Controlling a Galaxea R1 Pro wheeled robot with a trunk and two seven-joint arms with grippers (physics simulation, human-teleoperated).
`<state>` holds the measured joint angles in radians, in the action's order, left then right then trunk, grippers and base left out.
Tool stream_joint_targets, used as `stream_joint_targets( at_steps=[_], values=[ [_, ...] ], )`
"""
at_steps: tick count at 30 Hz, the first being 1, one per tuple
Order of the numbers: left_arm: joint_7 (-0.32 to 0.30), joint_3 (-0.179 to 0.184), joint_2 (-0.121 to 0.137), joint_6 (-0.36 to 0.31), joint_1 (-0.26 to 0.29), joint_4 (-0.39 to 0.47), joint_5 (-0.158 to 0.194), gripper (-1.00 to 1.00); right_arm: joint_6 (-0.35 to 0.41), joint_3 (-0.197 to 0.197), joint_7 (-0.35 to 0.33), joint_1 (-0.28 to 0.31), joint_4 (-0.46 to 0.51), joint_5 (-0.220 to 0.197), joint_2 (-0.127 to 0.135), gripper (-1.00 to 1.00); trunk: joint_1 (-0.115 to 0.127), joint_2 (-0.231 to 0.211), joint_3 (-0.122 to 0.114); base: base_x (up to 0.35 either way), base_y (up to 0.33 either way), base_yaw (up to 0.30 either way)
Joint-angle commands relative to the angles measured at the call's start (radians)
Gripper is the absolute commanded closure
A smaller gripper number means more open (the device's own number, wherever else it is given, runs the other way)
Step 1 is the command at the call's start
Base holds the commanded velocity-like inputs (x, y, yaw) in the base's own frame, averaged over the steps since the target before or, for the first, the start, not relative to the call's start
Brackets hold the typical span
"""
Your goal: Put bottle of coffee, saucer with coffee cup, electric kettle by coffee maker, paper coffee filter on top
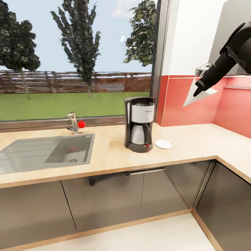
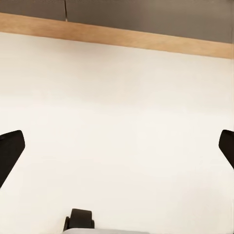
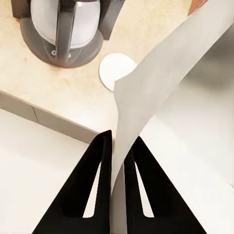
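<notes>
We count one black-and-silver coffee maker (image 1: 139, 123) with a metal carafe and one small round white saucer (image 1: 163, 144), touching neither, both on the pale wooden countertop (image 1: 108, 158) well below our right gripper (image 1: 199, 91), which pinches one thin, smooth white paper coffee filter (image 1: 196, 94). Our left gripper (image 2: 117, 146) hangs spread wide over pale floor (image 2: 117, 97).

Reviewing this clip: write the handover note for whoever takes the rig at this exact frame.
Right gripper: shut on the paper coffee filter, held in the air above the countertop, right of the coffee maker.
Left gripper: open, holding nothing, pointing at the floor.
Done: coffee maker stands on the countertop; saucer lies right beside it.
Left: set the filter on top of the coffee maker, put the coffee cup on the saucer, bring the bottle of coffee and the electric kettle next to the maker.
</notes>
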<state>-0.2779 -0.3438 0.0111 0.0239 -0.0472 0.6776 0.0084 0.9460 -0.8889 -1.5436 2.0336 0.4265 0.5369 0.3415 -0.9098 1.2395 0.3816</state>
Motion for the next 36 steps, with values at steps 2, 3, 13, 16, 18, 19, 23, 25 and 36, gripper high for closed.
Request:
stream_joint_targets(
  at_steps=[2,3,13,16,18,19,23,25,36],
  values=[
    [-0.006,-0.003,0.0,0.001,0.0,0.001,0.001,-1.0,0.013,-0.001,-0.009,0.0,0.003,0.009,0.001,1.0,0.0,0.001,0.001,0.042,-0.028,0.0],
    [-0.006,-0.003,0.0,0.001,0.0,0.001,0.001,-1.0,0.013,-0.001,-0.009,0.0,0.003,0.009,0.001,1.0,0.0,0.001,0.001,0.023,-0.015,0.0],
    [-0.006,-0.003,0.0,-0.002,0.0,0.001,0.001,-1.0,0.013,-0.001,-0.009,0.0,0.003,0.009,0.001,1.0,0.023,-0.041,-0.018,0.006,-0.004,0.0],
    [-0.006,-0.003,0.0,-0.002,0.0,0.001,0.001,-1.0,0.013,-0.001,-0.009,0.0,0.003,0.009,0.001,1.0,0.034,-0.062,-0.027,0.0,0.0,0.0],
    [-0.006,-0.003,-0.001,-0.002,0.0,0.001,0.001,-1.0,0.013,-0.001,-0.009,0.0,0.003,0.009,0.001,1.0,0.042,-0.076,-0.034,0.0,0.0,0.0],
    [-0.006,-0.003,-0.001,-0.002,0.0,0.001,0.001,-1.0,0.013,-0.001,-0.009,0.0,0.003,0.009,0.001,1.0,0.046,-0.083,-0.037,0.0,0.0,0.0],
    [-0.006,-0.003,-0.001,-0.002,0.0,0.001,0.001,-1.0,0.013,-0.001,-0.009,0.0,0.003,0.009,0.001,1.0,0.061,-0.111,-0.049,0.0,0.0,0.0],
    [-0.006,-0.003,-0.001,-0.002,0.0,0.001,0.001,-1.0,0.013,-0.001,-0.009,0.0,0.003,0.009,0.001,1.0,0.061,-0.111,-0.049,0.0,0.0,0.0],
    [-0.005,-0.004,0.0,-0.002,0.0,0.001,0.001,-1.0,0.012,-0.001,-0.009,0.0,0.003,0.009,0.001,1.0,0.061,-0.111,-0.049,0.0,0.0,0.138]
  ],
)
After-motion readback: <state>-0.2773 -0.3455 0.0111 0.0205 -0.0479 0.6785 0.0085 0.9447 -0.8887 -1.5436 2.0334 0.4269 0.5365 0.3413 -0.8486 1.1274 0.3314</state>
